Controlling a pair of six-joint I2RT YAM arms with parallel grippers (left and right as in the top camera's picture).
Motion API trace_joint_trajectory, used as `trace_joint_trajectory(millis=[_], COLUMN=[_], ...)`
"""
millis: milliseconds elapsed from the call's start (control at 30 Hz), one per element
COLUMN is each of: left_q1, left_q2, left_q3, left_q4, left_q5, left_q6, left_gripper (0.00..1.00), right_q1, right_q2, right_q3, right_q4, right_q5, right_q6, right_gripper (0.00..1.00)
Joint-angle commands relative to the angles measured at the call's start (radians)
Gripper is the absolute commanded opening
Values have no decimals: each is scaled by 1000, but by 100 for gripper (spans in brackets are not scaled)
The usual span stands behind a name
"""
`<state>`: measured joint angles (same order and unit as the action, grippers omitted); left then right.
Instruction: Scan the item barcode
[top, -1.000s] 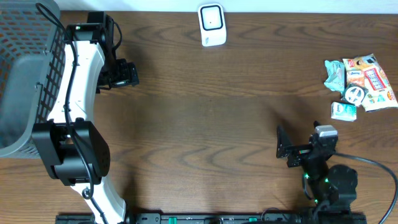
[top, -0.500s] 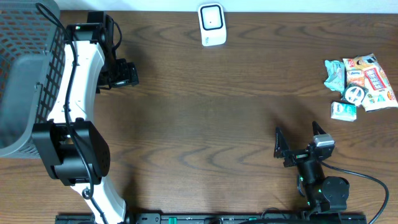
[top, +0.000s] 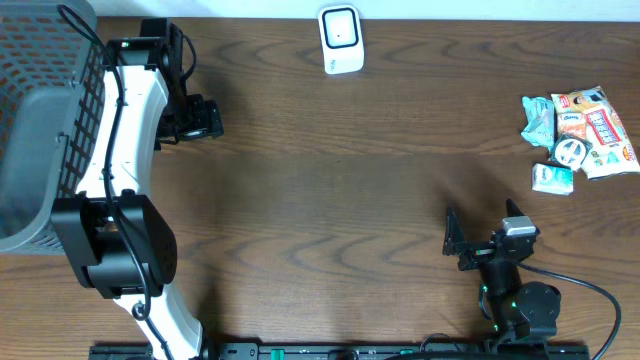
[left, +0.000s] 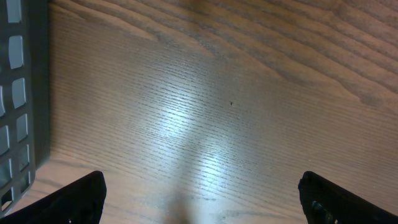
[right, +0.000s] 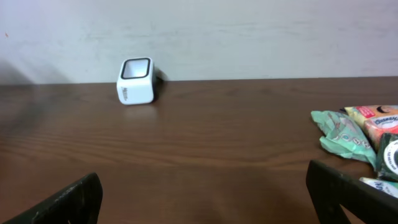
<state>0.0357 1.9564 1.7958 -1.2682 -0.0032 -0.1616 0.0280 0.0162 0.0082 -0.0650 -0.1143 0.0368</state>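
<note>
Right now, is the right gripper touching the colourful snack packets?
Apart. Overhead view shows bare brown wooden table between the right gripper and the colourful snack packets.

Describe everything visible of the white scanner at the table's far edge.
The scanner is a small white, plastic-looking box with rounded corners and a pale window framed in black in its upward-tilted top face. It stands on the wooden table near the far edge, apart from everything else; only the table touches it.

Dark wood table (right: 205, 143), pale wall (right: 249, 31).
</note>
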Motion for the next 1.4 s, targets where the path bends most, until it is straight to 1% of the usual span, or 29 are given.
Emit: trace_joint_trajectory(millis=[0, 367, 1367], left_q1=[2, 2, 2], left_q2=[5, 5, 5], left_q3=[-6, -6, -6], left_q4=[-3, -3, -3], left_q5=[-9, -9, -9], left_q6=[-13, -13, -13], left_gripper=[98, 98, 98], right_q1=[-20, -20, -21], right_q2=[-11, -11, -11], right_q3=[-3, -2, -2], right_q4=[-7, -13, -6], right_q5=[23, 60, 52], right_q6=[-42, -42, -46], right_gripper=[99, 99, 99])
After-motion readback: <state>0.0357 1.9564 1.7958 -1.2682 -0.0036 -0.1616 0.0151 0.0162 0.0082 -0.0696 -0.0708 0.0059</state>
